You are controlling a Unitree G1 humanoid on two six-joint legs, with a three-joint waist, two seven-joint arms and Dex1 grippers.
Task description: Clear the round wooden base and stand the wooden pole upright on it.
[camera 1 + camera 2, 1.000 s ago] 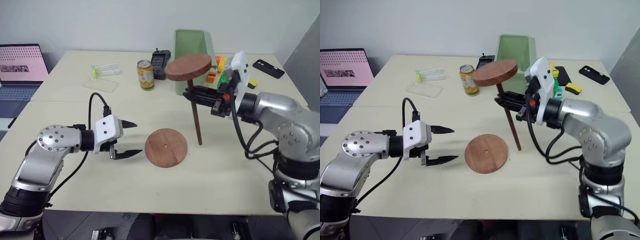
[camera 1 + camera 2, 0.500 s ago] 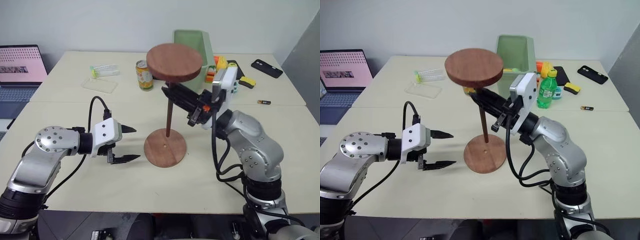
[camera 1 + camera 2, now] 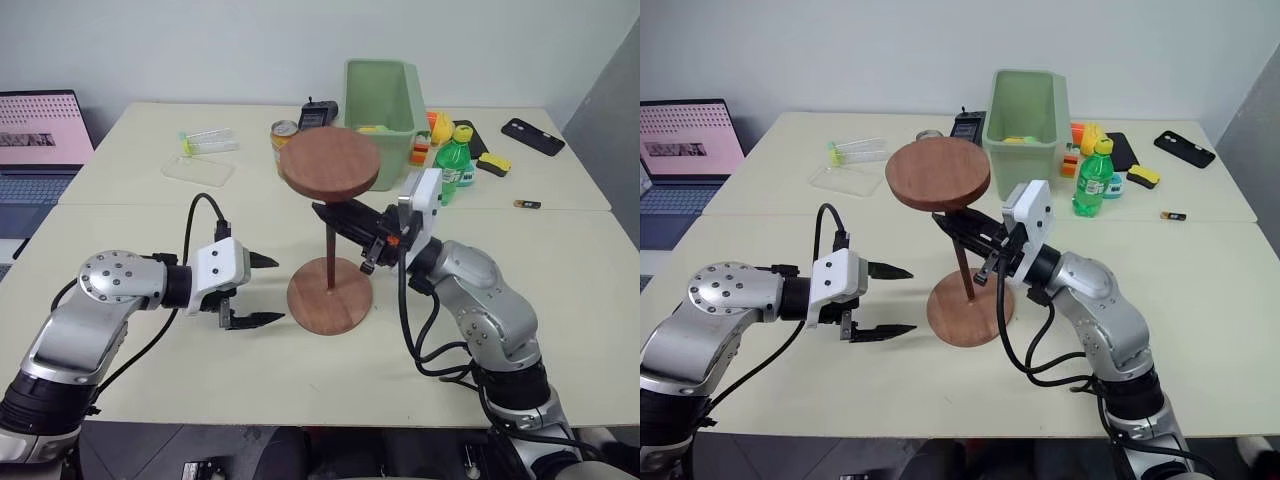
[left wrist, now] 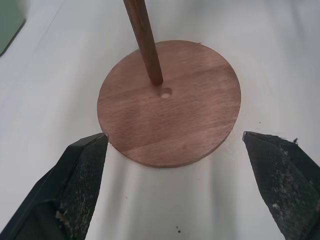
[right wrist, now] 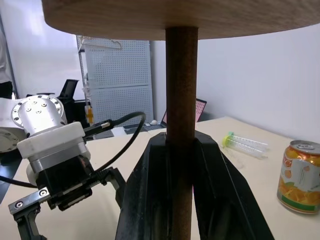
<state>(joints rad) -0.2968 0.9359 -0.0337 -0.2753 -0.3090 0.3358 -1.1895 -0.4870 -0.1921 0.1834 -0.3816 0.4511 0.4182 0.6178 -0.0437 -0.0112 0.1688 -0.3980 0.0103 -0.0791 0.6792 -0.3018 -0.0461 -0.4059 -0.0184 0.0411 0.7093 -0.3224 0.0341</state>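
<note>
The round wooden base (image 3: 345, 305) lies flat on the table in front of me, its small centre hole (image 4: 165, 93) uncovered. The wooden pole (image 3: 328, 258) stands almost upright over it, with its disc end (image 3: 330, 160) on top. Its lower end (image 4: 156, 80) is right beside the hole; I cannot tell whether it touches the base. My right gripper (image 3: 335, 218) is shut on the rod (image 5: 181, 125) just under the disc. My left gripper (image 3: 272, 290) stays open above the table just left of the base (image 4: 200, 115), its fingers (image 4: 80, 175) just short of the rim.
A green bin (image 3: 380, 95), a drink can (image 3: 283, 135), a green bottle (image 3: 452, 160), a black handset (image 3: 315, 115) and small toys stand at the back. A clear tube (image 3: 210, 140) and a laptop (image 3: 40, 130) are far left. A phone (image 3: 534, 135) lies far right.
My right gripper has carried the pole left, from beside the base to over its centre, and stood it nearly upright. The left gripper has stayed put.
</note>
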